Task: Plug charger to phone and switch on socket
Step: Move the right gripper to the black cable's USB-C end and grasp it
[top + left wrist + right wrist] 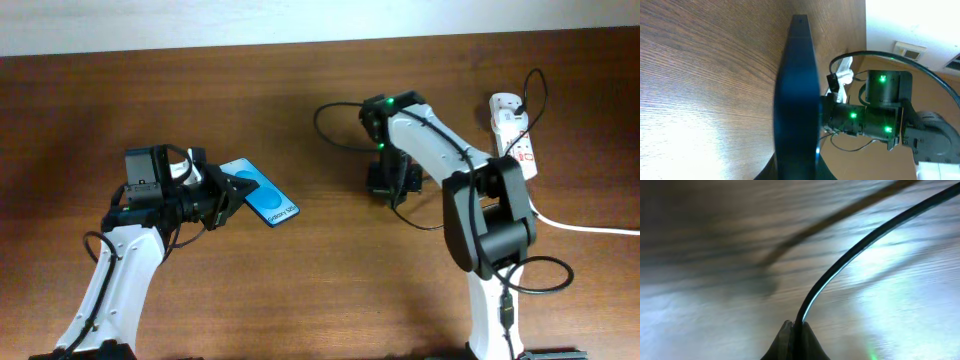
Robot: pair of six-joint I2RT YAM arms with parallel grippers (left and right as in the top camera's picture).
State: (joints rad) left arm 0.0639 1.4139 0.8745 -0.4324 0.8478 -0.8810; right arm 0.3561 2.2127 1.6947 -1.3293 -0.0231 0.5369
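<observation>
"On the left of the tabletop [300, 300], what do you see?"
"My left end effector [228, 188] is clamped on one long side of the phone [265, 200] — blue screen up, left of centre. I can't tell whether it touches the wood."
"And the right?"
"My right end effector [795, 336] is pinched together on the charger [840, 265], near centre — the socket [512, 128] lies well apart at the far right, its white cord [590, 228] trailing right."

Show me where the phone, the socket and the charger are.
phone [266, 199]: overhead view, blue screen.
socket [513, 120]: overhead view, white body.
charger [840, 262]: right wrist view, cable's middle.
</observation>
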